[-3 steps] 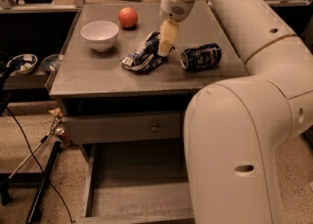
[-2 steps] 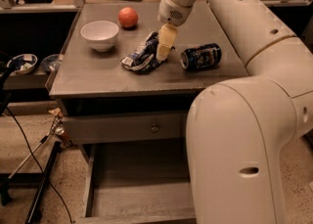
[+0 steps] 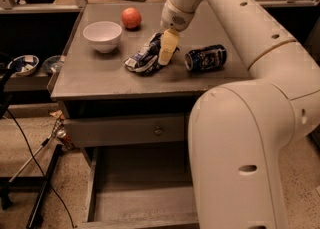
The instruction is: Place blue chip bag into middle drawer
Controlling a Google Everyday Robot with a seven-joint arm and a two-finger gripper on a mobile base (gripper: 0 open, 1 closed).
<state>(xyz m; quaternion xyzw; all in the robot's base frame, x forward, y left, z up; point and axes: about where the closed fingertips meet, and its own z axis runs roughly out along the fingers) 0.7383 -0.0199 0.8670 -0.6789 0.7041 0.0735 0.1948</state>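
The blue chip bag, crumpled dark blue foil with white patches, lies on the grey cabinet top, right of the white bowl. My gripper reaches down from the arm onto the bag's right end and touches it. The middle drawer is pulled out below, a wide shallow grey box with a bare floor; my arm's large white body hides its right part.
A white bowl and a red apple stand at the back left of the top. A blue-and-white drink can lies just right of the gripper. A closed drawer front with a round knob sits above the open drawer. Cables and a stand are on the floor at left.
My gripper has come down a little and slightly left onto the right end of the chip bag. The bag, can, bowl and drawer have stayed in place.
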